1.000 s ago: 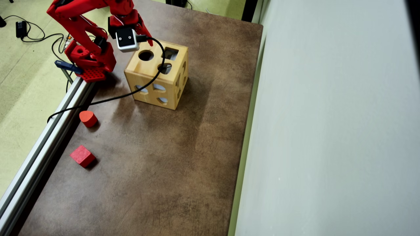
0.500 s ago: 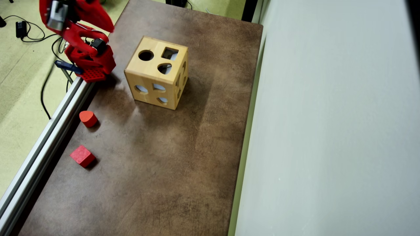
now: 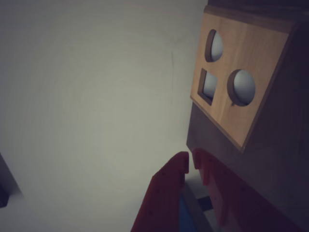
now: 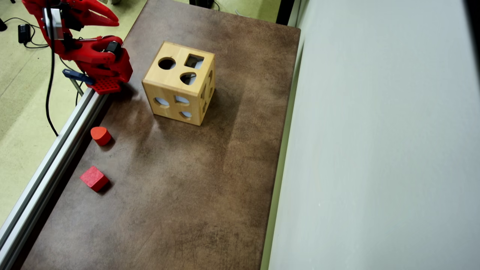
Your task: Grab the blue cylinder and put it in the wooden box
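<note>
Your gripper [image 4: 112, 17] sits folded back at the top left corner of the overhead view, above the pale green floor and off the brown table [image 4: 180, 195], its red fingers pointing right. In the wrist view the fingertips [image 3: 182, 162] nearly meet, only a thin slit between them, and nothing is held in them. You cannot find the blue cylinder in either view — a sliver of blue low behind the fingers in the wrist view is too small to identify. The wooden box [image 4: 179, 83] stands upright on the upper middle of the table, just right of the arm's base [image 4: 107, 69], with a round, a square and a rounded hole in its top face and further cut-outs in the sides that show. The metal rail [image 4: 52, 157] runs along the table's left edge, and close to it lie the red rounded block [image 4: 100, 135] and, lower down, the red cube [image 4: 94, 178], apart from each other and well apart from the box. The grey wall [image 4: 378, 142] bounds the table's right edge. Between the box and the wall, and across the whole table below the red cube, you have bare brown surface.
</note>
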Robot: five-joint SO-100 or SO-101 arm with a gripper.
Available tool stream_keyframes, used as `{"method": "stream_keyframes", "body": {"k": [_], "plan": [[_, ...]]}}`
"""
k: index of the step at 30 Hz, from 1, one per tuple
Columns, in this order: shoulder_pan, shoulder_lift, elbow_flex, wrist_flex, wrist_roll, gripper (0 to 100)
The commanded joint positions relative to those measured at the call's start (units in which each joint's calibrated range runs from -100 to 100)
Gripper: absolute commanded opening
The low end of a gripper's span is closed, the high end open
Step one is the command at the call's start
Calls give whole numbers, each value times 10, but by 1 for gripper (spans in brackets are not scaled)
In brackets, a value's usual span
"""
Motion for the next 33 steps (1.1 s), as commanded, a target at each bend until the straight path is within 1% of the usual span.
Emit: {"method": "stream_keyframes", "body": {"k": [1, 33], "plan": [[-2, 0, -6, 1, -1, 2], [0, 0, -2, -1, 2, 2]]}}
